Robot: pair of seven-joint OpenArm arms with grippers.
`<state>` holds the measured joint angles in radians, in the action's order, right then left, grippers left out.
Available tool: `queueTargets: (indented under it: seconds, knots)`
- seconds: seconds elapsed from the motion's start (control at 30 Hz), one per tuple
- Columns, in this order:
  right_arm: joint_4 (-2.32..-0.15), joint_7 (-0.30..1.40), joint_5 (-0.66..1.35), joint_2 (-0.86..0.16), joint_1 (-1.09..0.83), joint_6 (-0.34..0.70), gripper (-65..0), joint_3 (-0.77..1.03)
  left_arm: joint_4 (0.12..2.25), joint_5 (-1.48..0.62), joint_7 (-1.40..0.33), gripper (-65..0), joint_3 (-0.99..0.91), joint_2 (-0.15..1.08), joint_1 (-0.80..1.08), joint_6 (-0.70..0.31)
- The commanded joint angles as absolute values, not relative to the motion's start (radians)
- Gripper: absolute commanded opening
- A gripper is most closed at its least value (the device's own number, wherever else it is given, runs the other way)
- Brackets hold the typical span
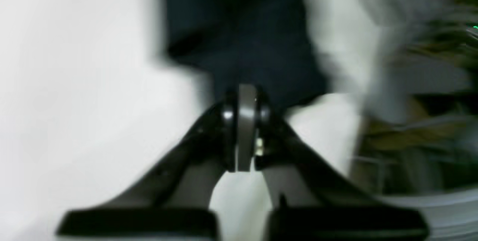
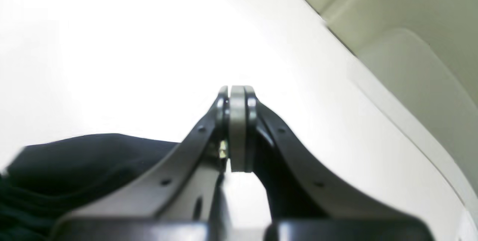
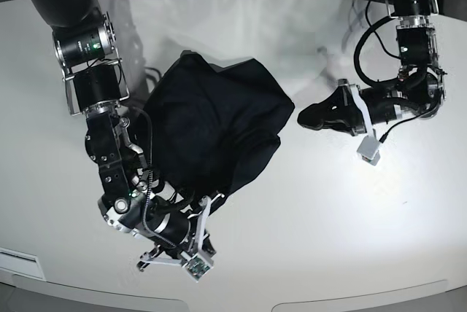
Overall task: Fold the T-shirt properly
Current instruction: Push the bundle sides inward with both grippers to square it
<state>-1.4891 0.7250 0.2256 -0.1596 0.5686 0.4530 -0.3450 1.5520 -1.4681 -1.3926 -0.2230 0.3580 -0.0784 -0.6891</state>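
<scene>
The black T-shirt (image 3: 211,126) lies bunched mid-surface (image 3: 328,210), long axis running from far-left to near-right, with the left hand (image 3: 306,117) clenched empty beside it and the right hand (image 3: 208,206) clenched at its near edge.

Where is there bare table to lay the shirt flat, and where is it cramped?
Free: the near-right stretch of table, bordered by the T-shirt and the front edge, below the left gripper. Also the far strip behind the shirt. Crowded: near-left, where the right gripper and its arm hover above the shirt's lower edge.
</scene>
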Motion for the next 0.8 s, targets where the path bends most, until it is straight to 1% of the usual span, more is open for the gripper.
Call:
queueTargets:
  seconds: [0.0, 0.1, 0.23, 0.37, 0.43, 0.5, 0.63, 0.77]
  knots:
    - [-1.507, 0.717, 0.236, -0.177, 0.598, 0.444, -65.0, -0.323, 1.570, -1.484, -1.396, -65.0, -0.229, 0.367, -0.094, -0.698]
    - [-1.482, 0.731, 0.271, -0.235, 0.584, 0.444, -65.0, -0.299, 1.615, -1.484, -1.396, -65.0, -0.208, 0.360, -0.094, -0.698]
    - [-1.352, 0.696, 0.276, -0.305, 0.577, 0.454, -65.0, -0.294, 1.738, -1.484, -1.396, -65.0, -0.100, 0.360, -0.094, -0.698]
    - [-1.200, 0.669, 0.309, -0.340, 0.577, 0.545, -65.0, -0.295, 1.819, -1.468, -1.396, -65.0, 0.046, 0.360, -0.080, -0.698]
    - [-1.142, 0.686, 0.329, -0.361, 0.576, 0.568, -65.0, -0.295, 1.819, -1.369, -1.396, -65.0, 0.123, 0.360, -0.078, -0.698]
    - [-1.113, 0.721, 0.388, -0.387, 0.573, 0.586, -65.0, -0.295, 1.819, -1.211, -1.367, -65.0, 0.185, 0.362, -0.078, -0.698]
    - [-1.113, 0.802, 0.529, -0.419, 0.550, 0.649, -65.0, -0.294, 1.777, -0.883, -1.156, -65.0, 0.263, 0.407, -0.078, -0.698]
    - [-1.151, 0.832, 0.585, -0.437, 0.486, 0.646, -65.0, -0.294, 1.723, -0.672, -1.006, -65.0, 0.308, 0.462, -0.080, -0.698]
